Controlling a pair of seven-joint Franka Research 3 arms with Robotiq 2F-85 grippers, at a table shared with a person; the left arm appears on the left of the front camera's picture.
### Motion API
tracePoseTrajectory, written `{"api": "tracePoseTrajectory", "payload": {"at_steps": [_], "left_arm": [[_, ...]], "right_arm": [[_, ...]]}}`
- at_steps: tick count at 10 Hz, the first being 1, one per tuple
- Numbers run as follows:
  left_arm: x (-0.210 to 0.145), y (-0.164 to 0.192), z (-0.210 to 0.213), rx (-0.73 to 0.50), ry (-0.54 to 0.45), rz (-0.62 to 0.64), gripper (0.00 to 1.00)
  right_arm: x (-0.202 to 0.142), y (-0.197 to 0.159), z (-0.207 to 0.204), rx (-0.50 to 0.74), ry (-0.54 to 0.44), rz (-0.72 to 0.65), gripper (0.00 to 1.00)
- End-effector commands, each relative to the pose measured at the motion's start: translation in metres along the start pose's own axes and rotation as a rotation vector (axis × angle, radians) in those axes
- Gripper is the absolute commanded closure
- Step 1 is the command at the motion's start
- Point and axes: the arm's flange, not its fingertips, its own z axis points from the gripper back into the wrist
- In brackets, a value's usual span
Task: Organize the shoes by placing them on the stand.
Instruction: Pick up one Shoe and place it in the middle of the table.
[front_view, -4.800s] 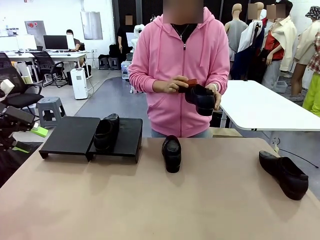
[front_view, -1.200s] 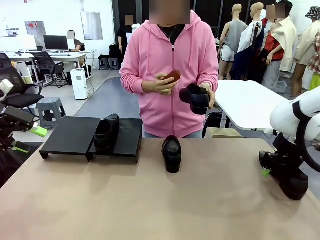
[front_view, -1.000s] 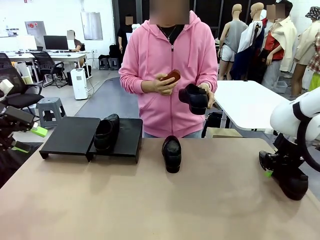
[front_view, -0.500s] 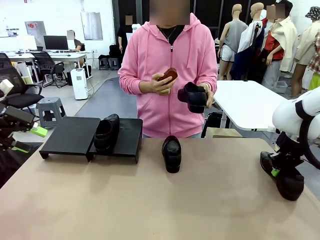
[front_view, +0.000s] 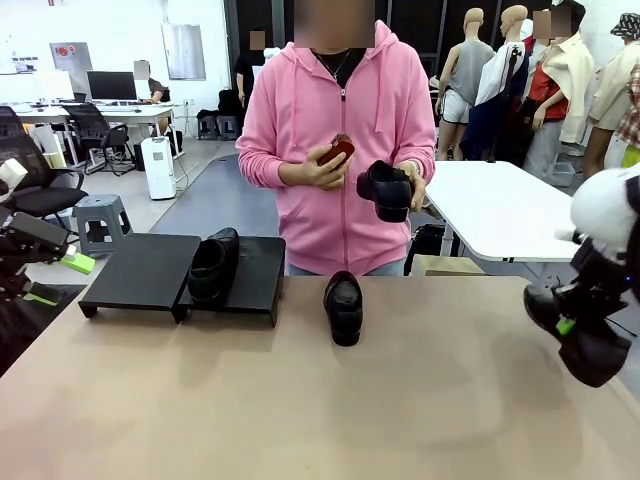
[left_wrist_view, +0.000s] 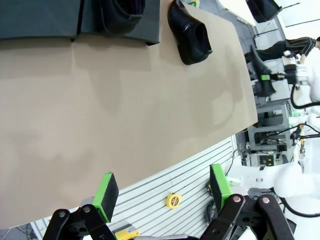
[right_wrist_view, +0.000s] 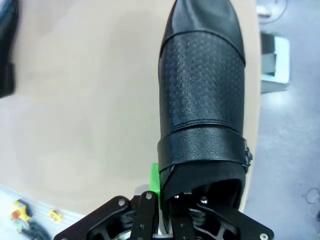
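"Front view first: what is the right gripper (front_view: 570, 321) doing?"

"Its jaws are clamping the heel end of the gripped shoe (front_view: 592, 348) at the table's (front_view: 300, 400) right edge, the toe pointing away from them, toward the far side."

"And the stand (front_view: 150, 272)?"

"It's sitting well apart, far left, carrying the parked shoe (front_view: 210, 265). The middle shoe (front_view: 343, 305) is lying between, likely in the way. The left gripper (left_wrist_view: 164, 186) is hanging open nearer the stand, and the person's hand (front_view: 412, 185) is holding the fourth shoe (front_view: 388, 190)."

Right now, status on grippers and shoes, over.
Right gripper shut on right-edge shoe. Left gripper open, idle. Second shoe on stand, third shoe in person's hand. Mid-table shoe sits between grip and stand.
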Motion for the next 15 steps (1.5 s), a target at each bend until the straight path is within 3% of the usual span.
{"api": "tracePoseTrajectory", "payload": {"at_steps": [1, 2, 4, 5, 6, 9, 10, 12, 13, 15], "left_arm": [[0.000, 0.002, 0.001, -0.003, 0.004, -0.015, 0.05], [0.000, 0.002, 0.001, -0.003, 0.004, -0.015, 0.05], [0.000, 0.002, 0.001, -0.003, 0.004, -0.015, 0.05], [0.000, 0.002, 0.001, -0.003, 0.004, -0.015, 0.05], [0.000, 0.002, 0.001, -0.003, 0.004, -0.015, 0.05], [0.000, 0.002, 0.001, -0.003, 0.004, -0.015, 0.05], [0.000, 0.002, 0.001, -0.003, 0.004, -0.015, 0.05], [0.000, 0.002, 0.001, -0.003, 0.004, -0.015, 0.05], [0.000, 0.002, 0.001, -0.003, 0.004, -0.015, 0.05], [0.000, 0.002, 0.001, -0.003, 0.004, -0.015, 0.05]], "right_arm": [[-0.072, 0.049, 0.107, 0.019, -0.057, -0.092, 1.00], [-0.099, 0.068, 0.134, 0.044, -0.060, -0.096, 1.00], [-0.131, 0.096, 0.148, 0.082, -0.029, -0.107, 1.00], [-0.132, 0.098, 0.143, 0.017, -0.084, -0.201, 1.00], [-0.131, 0.085, 0.158, 0.061, -0.030, -0.076, 1.00], [-0.143, 0.095, 0.158, 0.047, -0.029, -0.109, 1.00], [-0.132, 0.138, 0.147, -0.016, -0.003, -0.079, 1.00], [-0.109, 0.223, 0.147, -0.008, -0.054, 0.062, 1.00], [-0.101, 0.230, 0.140, -0.011, -0.025, 0.066, 1.00], [-0.108, 0.172, 0.144, -0.011, -0.010, -0.108, 1.00]]}}
